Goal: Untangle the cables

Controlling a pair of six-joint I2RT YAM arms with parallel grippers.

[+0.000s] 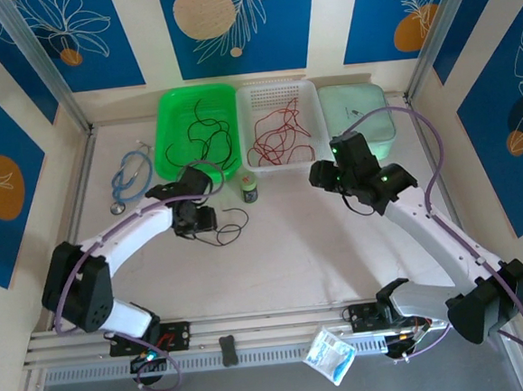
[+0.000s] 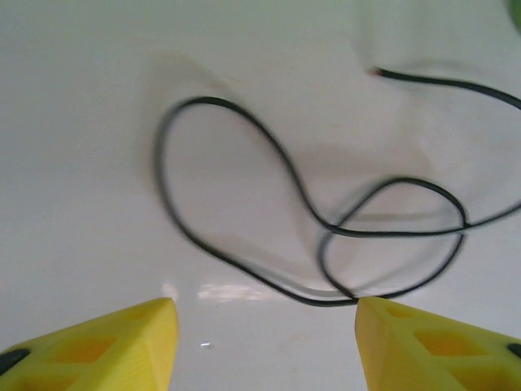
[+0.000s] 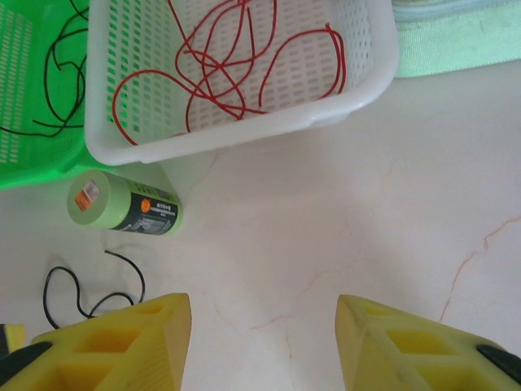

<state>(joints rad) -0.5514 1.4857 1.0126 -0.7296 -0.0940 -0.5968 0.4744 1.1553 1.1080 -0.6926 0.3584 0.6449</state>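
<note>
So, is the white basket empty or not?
Not empty: tangled red cables lie inside the white basket.

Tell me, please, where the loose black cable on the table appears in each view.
Top external: loose black cable centre-left, below-left of the green bottle.
Left wrist: middle, looped.
Right wrist: bottom left, below the bottle.
Landmark: green bottle, top and right-wrist views.

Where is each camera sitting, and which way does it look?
Top: high behind the robot, looking down at the table, green basket and white basket; left arm and right arm show.
Left wrist: on the left arm, looking down at a black cable; the left hand shows.
Right wrist: on the right arm, facing the white basket's red cables; the right hand shows.
Shared: top and right wrist both see the green bottle.
</note>
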